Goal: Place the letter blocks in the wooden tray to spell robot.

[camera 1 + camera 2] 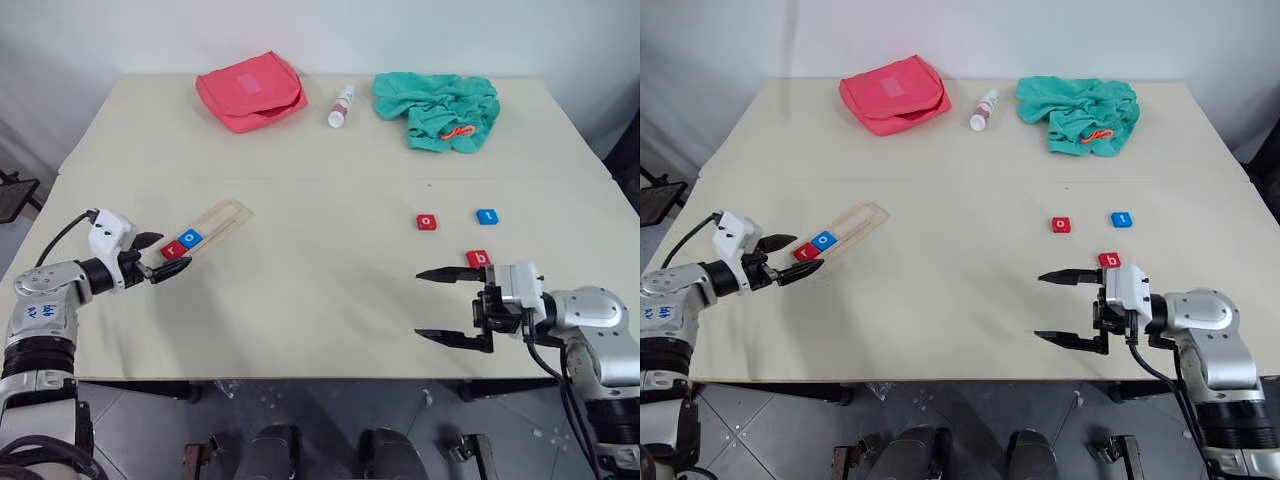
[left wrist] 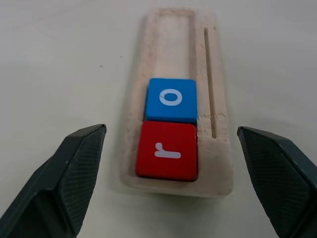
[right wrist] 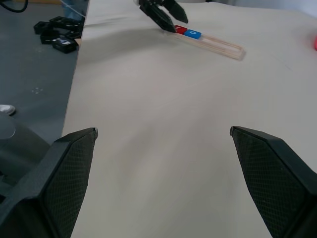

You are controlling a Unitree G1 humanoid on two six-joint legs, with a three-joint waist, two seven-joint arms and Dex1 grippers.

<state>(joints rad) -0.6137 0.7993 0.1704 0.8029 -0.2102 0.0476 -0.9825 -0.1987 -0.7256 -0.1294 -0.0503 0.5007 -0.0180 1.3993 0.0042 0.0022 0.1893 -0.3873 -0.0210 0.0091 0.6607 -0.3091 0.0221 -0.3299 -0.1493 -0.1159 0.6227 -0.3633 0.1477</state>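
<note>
The wooden tray (image 1: pixel 212 226) lies slanted on the left of the table. A red "r" block (image 2: pixel 167 151) sits at its near end, with a blue "o" block (image 2: pixel 171 99) touching it behind. My left gripper (image 1: pixel 176 250) is open right at that near end, one finger on either side of the "r" block. On the right, three loose blocks lie flat: a red "o" (image 1: pixel 427 222), a blue "t" (image 1: pixel 487 216) and a red "b" (image 1: pixel 478 258). My right gripper (image 1: pixel 418 304) hovers open and empty, just left of and nearer than the "b" block.
At the back of the table are a pink pouch (image 1: pixel 251 90), a small white bottle (image 1: pixel 341 105) lying on its side and a crumpled teal cloth (image 1: pixel 440 110). The table's front edge (image 1: pixel 300 378) runs just under my right gripper.
</note>
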